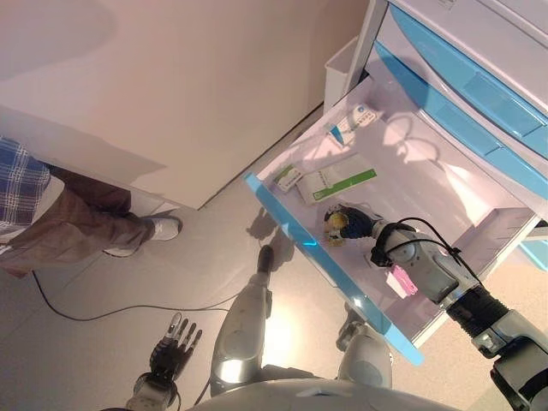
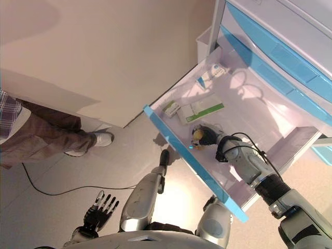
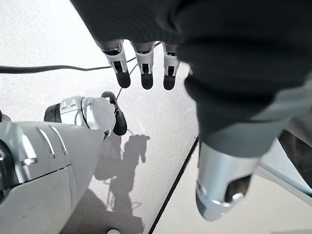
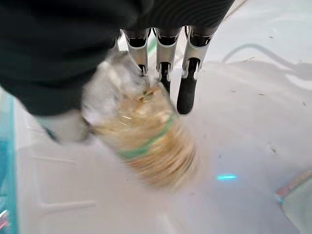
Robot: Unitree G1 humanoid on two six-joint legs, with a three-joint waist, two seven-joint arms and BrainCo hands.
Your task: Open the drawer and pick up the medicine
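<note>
The right arm reaches from the lower right into the open drawer [image 1: 282, 218], its hand [image 1: 358, 225] low over the drawer floor near the blue front edge. In the right wrist view its fingers [image 4: 187, 92] point down past a yellowish bottle [image 4: 146, 141] with a green band, the medicine; the bottle sits between thumb and fingers and the hand is still closing round it, though the bottle is blurred. In the head views the bottle [image 2: 199, 136] shows just beyond the hand, toward the front of the drawer.

The left hand [image 1: 173, 344] hangs low at the robot's left side over the floor, away from the cabinet, with its fingers [image 3: 145, 68] straight and holding nothing.

Further back in the drawer lie a flat green-and-white box [image 1: 336, 180], a small white box [image 1: 288, 178] beside it near the front corner, and a white-and-teal box [image 1: 354, 122] toward the back. Above the drawer are shut cabinet drawers [image 1: 467, 81] with blue fronts. A person's leg [image 1: 86, 227] and white shoe [image 1: 158, 228] stand on the floor to the left, well apart from the cabinet.
</note>
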